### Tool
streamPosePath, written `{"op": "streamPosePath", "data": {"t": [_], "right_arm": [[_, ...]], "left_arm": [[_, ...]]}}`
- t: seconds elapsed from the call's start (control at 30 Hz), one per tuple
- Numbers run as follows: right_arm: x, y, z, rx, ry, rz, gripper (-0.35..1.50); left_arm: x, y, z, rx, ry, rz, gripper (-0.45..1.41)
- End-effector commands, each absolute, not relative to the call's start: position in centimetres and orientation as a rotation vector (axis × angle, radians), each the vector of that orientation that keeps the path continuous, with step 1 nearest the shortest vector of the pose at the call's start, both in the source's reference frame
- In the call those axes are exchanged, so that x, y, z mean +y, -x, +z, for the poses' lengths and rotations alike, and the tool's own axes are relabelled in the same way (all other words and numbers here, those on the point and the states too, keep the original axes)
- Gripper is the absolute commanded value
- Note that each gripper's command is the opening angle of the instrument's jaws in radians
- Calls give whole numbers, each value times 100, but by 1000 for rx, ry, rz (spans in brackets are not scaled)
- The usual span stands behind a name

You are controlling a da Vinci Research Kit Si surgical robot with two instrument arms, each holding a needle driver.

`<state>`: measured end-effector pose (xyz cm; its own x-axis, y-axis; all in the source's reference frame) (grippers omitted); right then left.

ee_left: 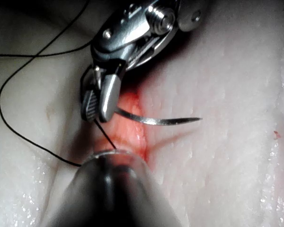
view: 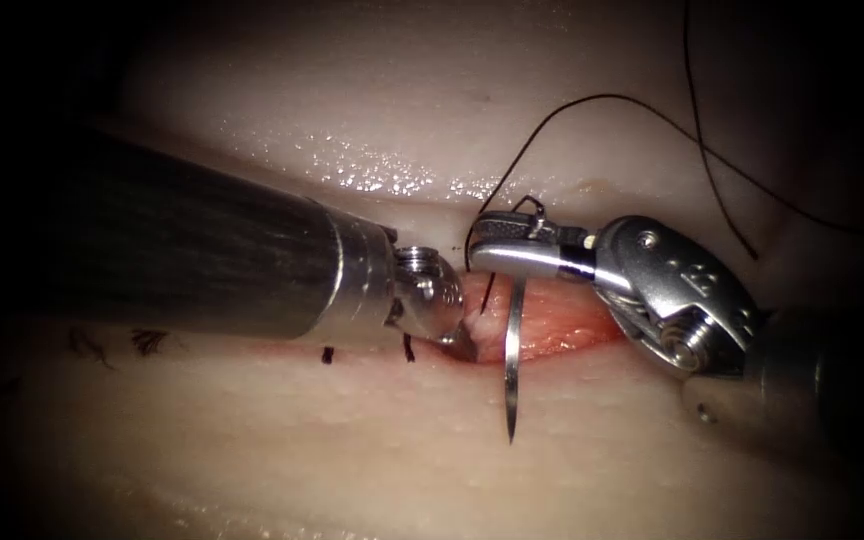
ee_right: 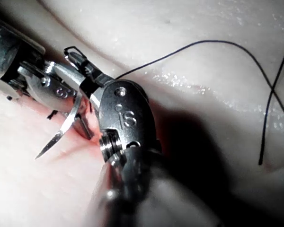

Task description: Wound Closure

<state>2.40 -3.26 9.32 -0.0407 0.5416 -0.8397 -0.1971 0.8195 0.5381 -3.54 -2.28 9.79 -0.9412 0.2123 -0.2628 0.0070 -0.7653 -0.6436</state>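
**A:** Two slim metal tools meet over the pale, glistening slab of pork-belly tissue (view: 372, 470), right at its open pink-red cut (view: 562, 322). Which one do you want described first?

**B:** Yours on the right. What does it hold?

**A:** Your right arm's silver wristed needle driver (view: 512, 252) enters from the endoscope view's right. Its jaws are pressed together on the curved steel needle (view: 513, 360), gripping it near the blunt tail end. From the jaws the needle hangs down across the cut, and its sharp tip lies over the near, lower lip of the tissue. The tip is bare, and the visible length of the needle lies outside the tissue.

**B:** And the thread?

**A:** Thin black suture thread (view: 592, 100) rises from the jaws, arcs over the far side of the tissue and trails off toward the right. A short strand also dips into the cut just below the jaws. Small dark stitch ends (view: 408, 348) sit along the cut to the left.

**B:** And your left?

**A:** Your left arm's dark-shafted tool with its rounded silver wrist (view: 430, 292) comes in from the left, its tip down at the cut's left end. I cannot tell what its jaws are doing; they are hidden behind the wrist.
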Motion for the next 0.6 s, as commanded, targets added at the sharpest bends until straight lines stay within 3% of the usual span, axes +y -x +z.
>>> {"op": "streamPosePath", "data": {"t": [0.03, 0.4, 0.53, 0.6], "right_arm": [[-325, -247, 942, 1510, -278, 595, -35], [-318, -242, 963, 1524, -134, 474, -35], [-325, -244, 979, 1526, -102, 444, -35], [-328, -244, 985, 1527, -86, 429, -35]], "left_arm": [[-232, 360, 985, -1030, 483, 2814, -45], [-236, 360, 976, -1112, 470, 2803, -45], [-237, 362, 970, -1150, 481, 2791, -5], [-238, 362, 969, -1159, 486, 2790, 4]]}}
